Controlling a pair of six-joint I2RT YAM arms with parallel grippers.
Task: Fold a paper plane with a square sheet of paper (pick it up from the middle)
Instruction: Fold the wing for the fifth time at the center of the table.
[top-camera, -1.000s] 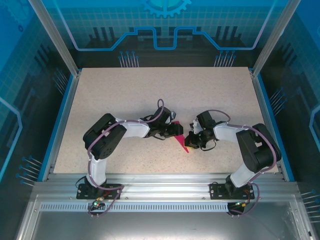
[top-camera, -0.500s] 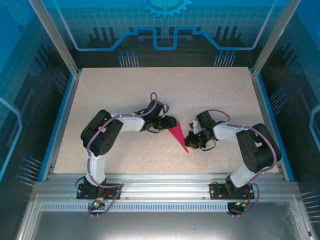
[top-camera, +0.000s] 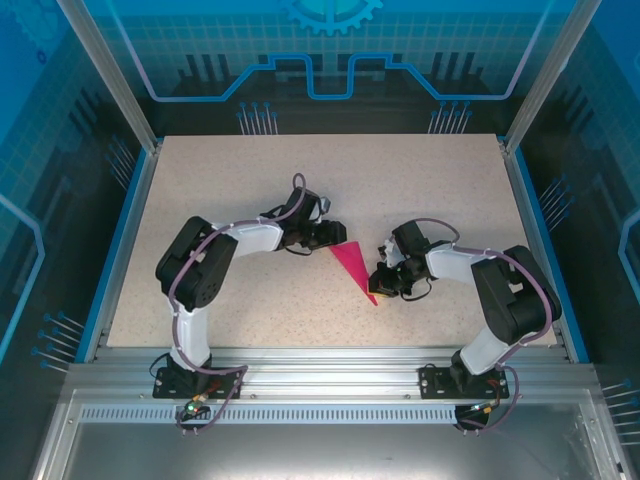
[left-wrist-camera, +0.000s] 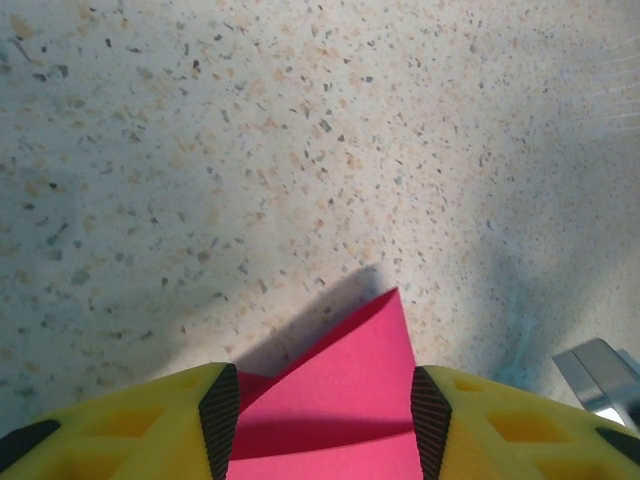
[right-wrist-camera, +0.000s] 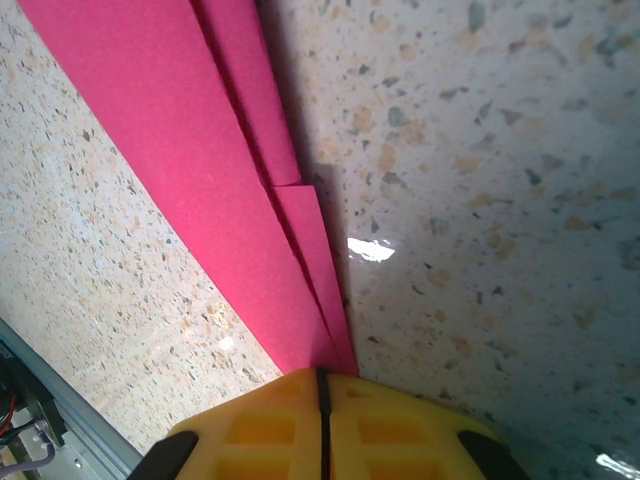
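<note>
From above, the left claw (top-camera: 338, 236) has drawn back to the upper left, and the pink paper (top-camera: 352, 266) at centre now shows as a wider triangle; a flap seems opened out. At the left wrist, this claw stands half open around a paper corner. At the right wrist, the right claw (right-wrist-camera: 322, 388) pinches the narrow tip.

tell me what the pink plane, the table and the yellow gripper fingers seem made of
paper plane: thin matte magenta paper, with sharp creases and layered flaps.
table: speckled beige, stone-like or laminate, slightly glossy given the light glints.
yellow fingers: probably moulded plastic, matte, with recessed pockets; dark ribbed pads, perhaps rubber.
</note>
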